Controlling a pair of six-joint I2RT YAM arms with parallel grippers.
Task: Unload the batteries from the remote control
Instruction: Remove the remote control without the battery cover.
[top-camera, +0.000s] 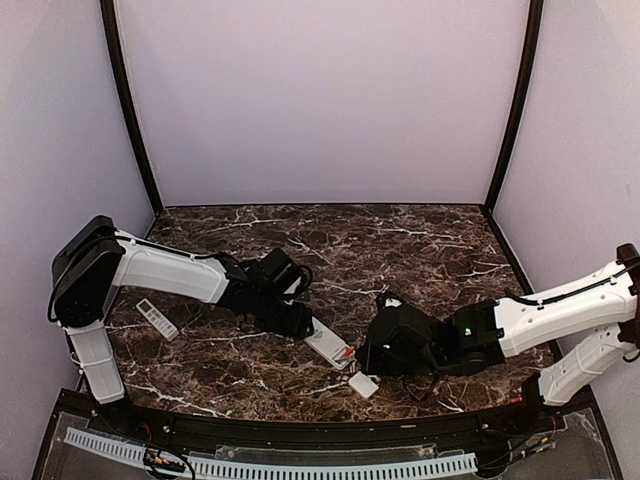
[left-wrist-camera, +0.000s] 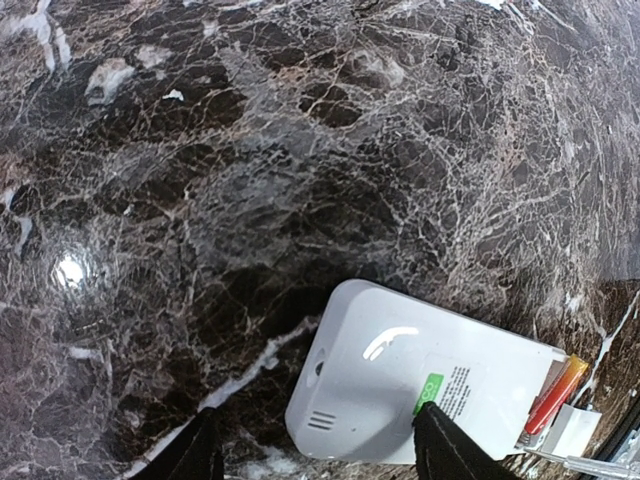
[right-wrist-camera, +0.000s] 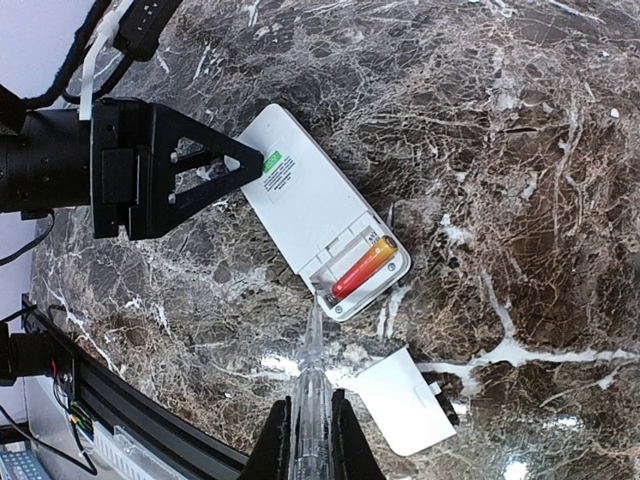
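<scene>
A white remote control (right-wrist-camera: 305, 200) lies back up on the marble with its compartment open. One red-and-orange battery (right-wrist-camera: 365, 268) lies in the slot; it also shows in the left wrist view as the battery (left-wrist-camera: 555, 395) at the remote's (left-wrist-camera: 400, 380) far end. My right gripper (right-wrist-camera: 312, 445) is shut on a clear slim tool (right-wrist-camera: 312, 390), whose tip touches the compartment's near edge beside the battery. My left gripper (left-wrist-camera: 320, 455) stands open at the remote's other end, one finger (left-wrist-camera: 445, 450) over the remote by the green label, the other on the table. From above, the remote (top-camera: 325, 342) lies between both grippers.
The loose white cover (right-wrist-camera: 405, 400) lies on the table just right of the tool, also seen as the cover (top-camera: 364, 385). A second white remote (top-camera: 156, 318) lies at the far left by the left arm. The table's black front rail (right-wrist-camera: 130, 410) runs close to the right gripper.
</scene>
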